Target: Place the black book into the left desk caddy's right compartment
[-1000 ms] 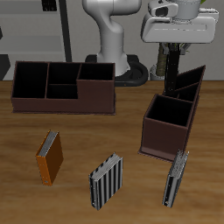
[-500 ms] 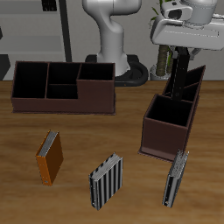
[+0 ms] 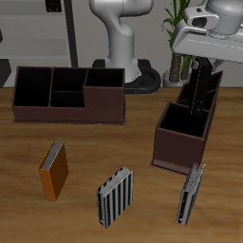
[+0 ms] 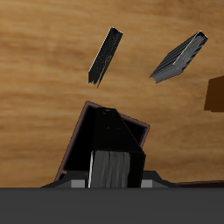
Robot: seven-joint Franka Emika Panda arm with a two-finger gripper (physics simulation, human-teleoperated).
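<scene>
My gripper point(image 3: 201, 66) is shut on the black book point(image 3: 202, 87), which hangs upright from the fingers. It hangs over the left desk caddy point(image 3: 180, 150), the dark brown box seen end-on. The book's lower end is near rim height, about where the square right compartment point(image 3: 183, 124) meets the narrower sections behind it. I cannot tell whether it has dipped below the rim. In the wrist view the book point(image 4: 111, 164) shows edge-on between the fingers, with the caddy's open compartment below it.
A second, long caddy point(image 3: 66, 106) stands broadside farther along the table. Nearer the front edge are an orange-brown book point(image 3: 54, 171), a grey-and-black striped book point(image 3: 116, 196) and a thin dark book seen edge-on point(image 3: 192, 193), just in front of the left caddy.
My gripper has carried the black book slightly sideways and a little lower, still over the left caddy. The things on the table have not moved.
</scene>
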